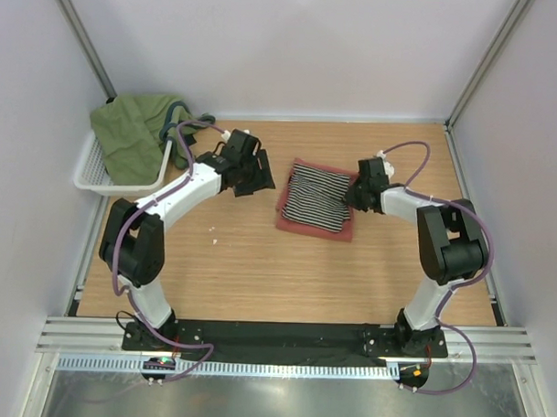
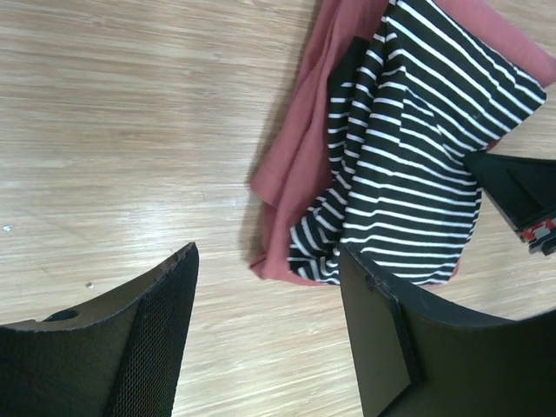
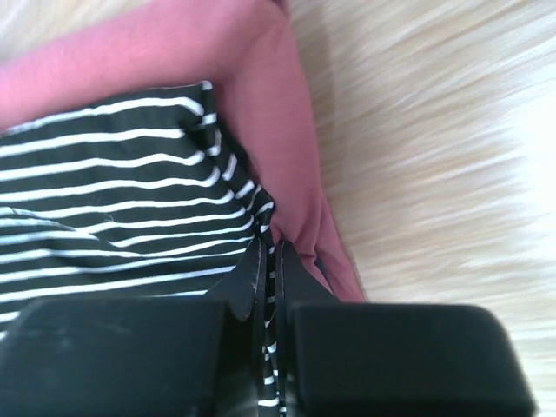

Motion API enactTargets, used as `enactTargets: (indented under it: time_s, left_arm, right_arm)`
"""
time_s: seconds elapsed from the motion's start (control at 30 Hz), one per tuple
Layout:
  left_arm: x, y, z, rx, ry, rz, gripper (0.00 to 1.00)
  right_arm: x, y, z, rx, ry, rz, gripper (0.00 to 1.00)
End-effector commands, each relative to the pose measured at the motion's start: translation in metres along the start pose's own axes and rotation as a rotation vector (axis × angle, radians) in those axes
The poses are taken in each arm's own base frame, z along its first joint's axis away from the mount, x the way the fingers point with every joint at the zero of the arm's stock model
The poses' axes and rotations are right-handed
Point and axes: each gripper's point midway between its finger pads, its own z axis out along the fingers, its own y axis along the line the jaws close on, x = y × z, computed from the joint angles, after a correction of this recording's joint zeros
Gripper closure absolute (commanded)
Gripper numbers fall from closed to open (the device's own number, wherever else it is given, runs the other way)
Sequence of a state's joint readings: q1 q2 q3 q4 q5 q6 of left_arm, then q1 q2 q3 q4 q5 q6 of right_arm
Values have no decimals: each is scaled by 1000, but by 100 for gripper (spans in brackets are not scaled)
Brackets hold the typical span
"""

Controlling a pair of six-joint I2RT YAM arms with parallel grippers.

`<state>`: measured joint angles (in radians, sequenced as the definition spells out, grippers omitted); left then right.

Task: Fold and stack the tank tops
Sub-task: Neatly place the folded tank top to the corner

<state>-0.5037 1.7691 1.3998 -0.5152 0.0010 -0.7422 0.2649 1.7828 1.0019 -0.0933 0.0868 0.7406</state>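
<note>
A black-and-white striped tank top [image 1: 317,197] lies folded on a salmon-red tank top [image 1: 313,229] in the middle of the table. My left gripper [image 1: 259,179] hovers just left of the pile, open, with bare wood and a corner of the pile showing between its fingers [image 2: 268,256]. In the left wrist view the striped top [image 2: 408,156] covers most of the red one [image 2: 295,174]. My right gripper [image 1: 355,195] is at the pile's right edge. It is shut [image 3: 270,248] on a fold of the striped top [image 3: 113,200], with the red top [image 3: 261,95] bunched beside it.
A white basket [image 1: 92,170] holding green cloth [image 1: 135,130] stands at the far left corner, behind the left arm. A small white speck [image 1: 214,227] lies on the wood. Walls close off the back and both sides.
</note>
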Motion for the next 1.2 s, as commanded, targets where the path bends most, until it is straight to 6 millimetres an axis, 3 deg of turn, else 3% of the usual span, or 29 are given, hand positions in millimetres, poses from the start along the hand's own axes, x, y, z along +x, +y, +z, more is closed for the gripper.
enactTargets:
  time_s: [0.0, 0.1, 0.17, 0.2, 0.23, 0.27, 0.3, 0.33, 0.37, 0.4, 0.43, 0.53, 0.57, 0.6, 0.67, 0.73, 0.77, 0.8, 0.83, 0.9, 0.93, 0.97, 1.0, 1.03, 1.07, 1.1, 1.13, 1.17]
  left_arm:
    - [-15, -8, -22, 38, -61, 20, 34]
    - [-14, -7, -25, 37, -60, 21, 34]
    - [-12, -6, -23, 35, -56, 18, 34]
    - [-11, -5, -23, 33, -53, 18, 34]
    - [-10, -5, -22, 35, -52, 17, 34]
    - [-10, -5, -22, 37, -54, 12, 34]
    - [-9, -4, -20, 38, -56, 9, 34]
    - [-9, -4, -20, 40, -58, 5, 34]
    - [-5, -8, -19, 63, -41, 4, 34]
    - [-4, -8, -19, 69, -45, -3, 34]
    - [-4, -8, -21, 73, -50, -5, 34]
    - [-3, -2, -29, 71, -76, -7, 34]
    - [-2, -1, -32, 70, -84, -8, 34]
    - [-10, 0, -44, 74, -133, -11, 34]
    - [-4, 13, -48, 51, -158, -14, 33]
    - [-12, 12, -68, 82, -236, -15, 32]
    - [-2, 26, -66, 55, -239, -14, 32]
    - [-4, 26, -70, 71, -272, -10, 31]
    - [-8, 26, -86, 93, -319, -5, 31]
    - [1, 41, -89, 79, -351, 11, 29]
    - [0, 42, -103, 99, -391, 33, 26]
    - [13, 55, -99, 81, -383, 49, 23]
    - [14, 59, -103, 85, -411, 56, 17]
    - [18, 64, -105, 79, -422, 60, 1]
    - [16, 65, -118, 109, -473, 58, 0]
    - [31, 75, -111, 105, -456, 69, 0]
    - [37, 77, -114, 122, -463, 74, 0]
    - [37, 77, -123, 147, -494, 87, 0]
  right_arm:
    - [-26, -32, 4, 40, -32, 83, 99]
    - [-66, -78, -10, 94, -102, 216, 99]
    - [-95, -134, -34, 198, -206, 336, 99]
    - [-93, -158, -35, 243, -218, 380, 99]
    - [-104, -167, -52, 241, -278, 432, 99]
    - [-98, -200, -63, 307, -309, 500, 98]
    - [-97, -210, -70, 324, -330, 528, 94]
    - [-104, -214, -84, 326, -382, 561, 53]
    - [-92, -226, -91, 377, -376, 583, 31]
    - [-94, -237, -100, 433, -415, 591, 16]
    - [-97, -236, -114, 437, -445, 585, 7]
    - [-105, -243, -144, 505, -520, 569, 4]
    - [-121, -237, -165, 493, -585, 560, 5]
    - [-127, -235, -175, 491, -614, 548, 4]
    - [-147, -216, -198, 424, -667, 479, 4]
    - [-157, -181, -200, 291, -651, 371, 4]
    - [-163, -166, -207, 258, -656, 335, 3]
    - [-163, -154, -207, 236, -632, 264, 2]
    - [-159, -120, -204, 159, -598, 181, 2]
    - [-145, -92, -195, 133, -540, 69, 2]
    - [-127, -62, -188, 62, -490, -6, 2]
    - [-115, -47, -183, 20, -463, -51, 2]
    - [-103, -35, -179, -29, -443, -88, 2]
    - [-87, -27, -169, -84, -425, -130, 2]
    - [-65, -7, -166, -181, -377, -183, 2]
    - [-59, 8, -169, -262, -391, -210, 0]
    - [-36, 4, -159, -274, -345, -242, 0]
    - [-19, 12, -158, -311, -319, -282, 0]
